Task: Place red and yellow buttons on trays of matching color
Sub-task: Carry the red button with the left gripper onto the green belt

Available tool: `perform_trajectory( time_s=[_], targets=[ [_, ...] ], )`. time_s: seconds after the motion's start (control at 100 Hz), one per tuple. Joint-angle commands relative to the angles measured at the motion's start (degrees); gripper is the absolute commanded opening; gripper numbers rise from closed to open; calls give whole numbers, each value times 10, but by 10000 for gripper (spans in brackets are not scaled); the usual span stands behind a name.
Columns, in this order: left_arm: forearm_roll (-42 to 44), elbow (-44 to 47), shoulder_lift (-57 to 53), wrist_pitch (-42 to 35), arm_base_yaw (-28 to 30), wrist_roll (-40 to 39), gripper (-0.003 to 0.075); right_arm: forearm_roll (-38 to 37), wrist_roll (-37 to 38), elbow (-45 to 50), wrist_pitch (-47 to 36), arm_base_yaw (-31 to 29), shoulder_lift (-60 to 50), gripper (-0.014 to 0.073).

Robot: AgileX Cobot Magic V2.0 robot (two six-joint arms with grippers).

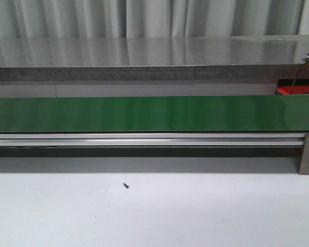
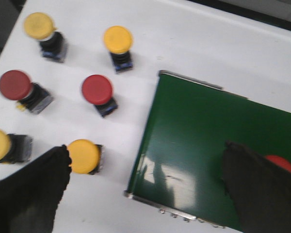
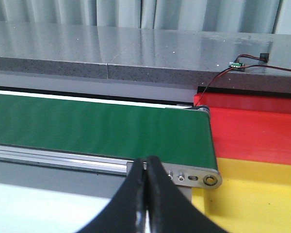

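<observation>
Left claw (image 2: 145, 189) spread wide, empty, low in frame; red button (image 2: 282, 164) already on green belt (image 2: 203, 141), lower right. Right claw (image 3: 146, 194) pinched closed beside red tray (image 3: 262, 126) and yellow tray (image 3: 252, 204). Risk: closed claw misses the arriving button

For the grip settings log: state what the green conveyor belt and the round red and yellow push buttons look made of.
Green conveyor belt: probably smooth PVC or rubber; glossy, with reflections. Yellow button and red button: likely moulded plastic, matte caps on dark bases.
</observation>
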Motion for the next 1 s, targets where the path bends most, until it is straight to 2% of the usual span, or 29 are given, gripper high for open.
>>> perform_trajectory(
  time_s=[0.0,0.16,0.37,0.82,0.99],
  targets=[
    [22,-7,-26,-18,31,-30,618,-7,1,-11,-47,1,-8,-68],
    [116,30,-26,-49,84,-113,618,-7,1,-11,-47,1,-8,-68],
    [137,90,-23,-125,127,-150,618,-7,1,-11,-47,1,-8,-68],
    [165,95,71,-154,136,-159,618,-7,1,-11,-47,1,-8,-68],
    [233,95,98,-155,136,-226,618,-7,1,-11,-47,1,-8,-68]
  ],
)
